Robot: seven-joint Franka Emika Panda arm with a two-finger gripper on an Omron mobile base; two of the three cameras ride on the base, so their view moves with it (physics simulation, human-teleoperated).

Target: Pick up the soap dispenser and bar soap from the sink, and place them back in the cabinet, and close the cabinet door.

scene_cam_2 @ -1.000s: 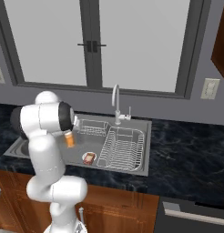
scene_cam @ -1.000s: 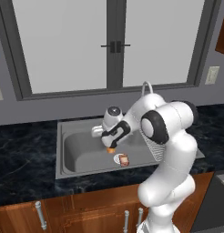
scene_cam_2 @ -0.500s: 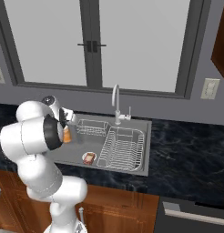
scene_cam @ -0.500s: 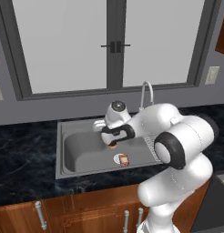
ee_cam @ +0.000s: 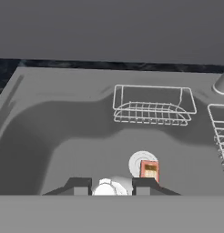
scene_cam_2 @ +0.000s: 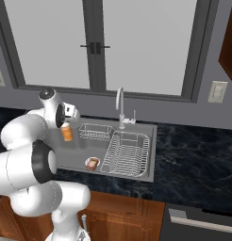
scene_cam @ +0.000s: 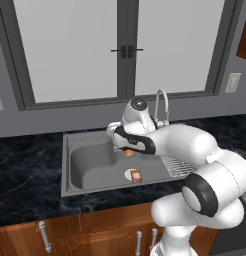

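My gripper (ee_cam: 111, 186) is shut on the soap dispenser (scene_cam_2: 66, 133), a small orange bottle hanging above the left part of the sink (scene_cam: 70, 165). In the left base view the gripper (scene_cam: 126, 148) grips the dispenser (scene_cam: 128, 153) from above. In the hand view its white pump top (ee_cam: 106, 188) sits between the fingertips (ee_cam: 79, 185). The reddish bar soap (ee_cam: 150, 169) lies at the edge of the small white drain (ee_cam: 139, 160) on the basin floor, also seen as the bar soap (scene_cam: 136, 175) (scene_cam_2: 92, 163). Reddish-brown wood of the cabinet (scene_cam_2: 229, 42) shows at the upper right; I cannot tell how its door stands.
A wire basket (ee_cam: 152, 108) hangs at the sink's back wall. The wire dish rack (scene_cam_2: 126, 153) fills the right half of the basin. The curved faucet (scene_cam_2: 120, 104) stands behind it. Dark stone counter (scene_cam_2: 193, 155) surrounds the sink, and a large window (scene_cam: 125, 50) rises behind.
The dispenser has risen a little out of the basin in my grip. The arm's elbow has swung out toward the cameras. The bar soap has stayed put.
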